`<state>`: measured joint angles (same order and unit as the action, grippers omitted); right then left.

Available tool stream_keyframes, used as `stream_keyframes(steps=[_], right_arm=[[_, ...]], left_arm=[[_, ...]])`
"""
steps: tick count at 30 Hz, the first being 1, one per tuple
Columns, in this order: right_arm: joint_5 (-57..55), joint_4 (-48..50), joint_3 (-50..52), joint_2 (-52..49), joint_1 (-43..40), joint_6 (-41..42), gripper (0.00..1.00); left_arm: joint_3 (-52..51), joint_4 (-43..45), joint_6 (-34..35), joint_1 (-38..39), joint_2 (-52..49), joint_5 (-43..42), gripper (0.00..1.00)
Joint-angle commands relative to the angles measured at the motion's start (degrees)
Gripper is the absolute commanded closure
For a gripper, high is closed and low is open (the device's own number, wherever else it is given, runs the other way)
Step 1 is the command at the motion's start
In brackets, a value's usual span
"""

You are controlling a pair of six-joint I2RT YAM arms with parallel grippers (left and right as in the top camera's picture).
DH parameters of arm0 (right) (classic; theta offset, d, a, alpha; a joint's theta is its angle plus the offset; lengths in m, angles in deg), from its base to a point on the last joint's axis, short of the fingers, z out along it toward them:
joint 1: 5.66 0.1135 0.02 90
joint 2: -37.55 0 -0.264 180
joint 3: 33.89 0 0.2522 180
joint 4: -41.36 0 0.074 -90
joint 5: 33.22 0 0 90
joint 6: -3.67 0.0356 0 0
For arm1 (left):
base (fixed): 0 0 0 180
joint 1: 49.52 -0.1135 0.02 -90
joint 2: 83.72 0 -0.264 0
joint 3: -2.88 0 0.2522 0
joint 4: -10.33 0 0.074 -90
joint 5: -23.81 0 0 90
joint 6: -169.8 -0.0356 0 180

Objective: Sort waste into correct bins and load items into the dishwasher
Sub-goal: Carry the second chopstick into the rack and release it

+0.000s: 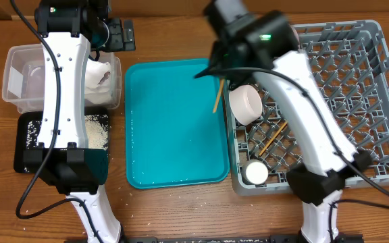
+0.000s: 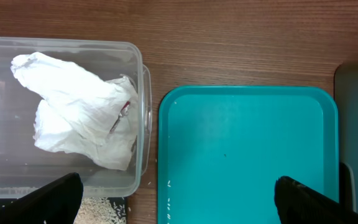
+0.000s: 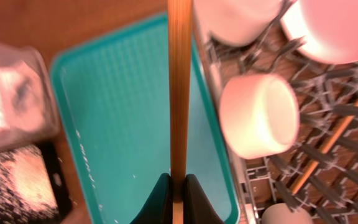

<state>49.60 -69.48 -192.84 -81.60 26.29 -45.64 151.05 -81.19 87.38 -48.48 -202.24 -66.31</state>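
Two chopsticks are showing. One thin wooden chopstick (image 3: 179, 93) is being clamped between the closed fingers of the right gripper (image 3: 178, 186), over the right edge of the large teal plastic serving tray (image 1: 171, 135), just beside the square grey lattice dish rack (image 1: 383, 101). A second chopstick (image 1: 273, 137) is lying in the rack near a small white bowl (image 1: 246, 103) and a small white cup (image 1: 255, 172).

The left gripper (image 2: 176, 202) is hovering with fingers wide apart, holding nothing, above the teal tray and the clear rectangular plastic tub (image 2: 143, 112), where a crumpled white paper napkin (image 2: 79, 112) is lying. Beige rice grains (image 1: 96, 131) are sitting in the shallow black rectangular tray (image 1: 22, 145).
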Motion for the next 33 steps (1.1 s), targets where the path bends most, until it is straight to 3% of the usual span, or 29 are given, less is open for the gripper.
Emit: stream_keyframes(steps=[1, 7, 9, 12, 19, 29, 31, 33], right_arm=[[-2.01, 0.00, -0.26, 1.84, -3.02, 1.11, 0.96], [-1.99, 0.00, 6.40, 4.55, -11.13, 1.07, 0.96], [-1.79, 0.02, 16.57, 7.30, -16.70, 1.18, 0.96], [-2.23, 0.02, 24.00, 10.16, -20.02, 2.29, 0.96], [-7.41, 0.74, 35.65, 14.03, -21.03, 8.28, 0.96], [-4.33, 11.76, 51.78, 14.03, -21.09, 9.03, 0.96], [-3.93, 12.39, 51.80, 14.05, -21.09, 8.57, 0.88], [-2.47, 12.90, 51.49, 14.05, -21.09, 6.91, 0.72]], left_arm=[[1.38, 0.04, 0.17, 0.11, 1.64, 0.70, 0.00], [1.40, 0.04, 0.17, 0.11, 1.64, 0.70, 0.00], [1.38, 0.04, 0.17, 0.11, 1.64, 0.70, 0.00], [1.38, 0.04, 0.17, 0.11, 1.64, 0.70, 0.00], [1.38, 0.04, 0.17, 0.15, 1.64, 0.70, 0.00], [1.40, 0.04, 0.17, 0.15, 1.64, 0.70, 0.00], [1.38, 0.04, 0.17, 0.15, 1.64, 0.70, 0.00], [1.40, 0.04, 0.17, 0.15, 1.64, 0.70, 0.00]])
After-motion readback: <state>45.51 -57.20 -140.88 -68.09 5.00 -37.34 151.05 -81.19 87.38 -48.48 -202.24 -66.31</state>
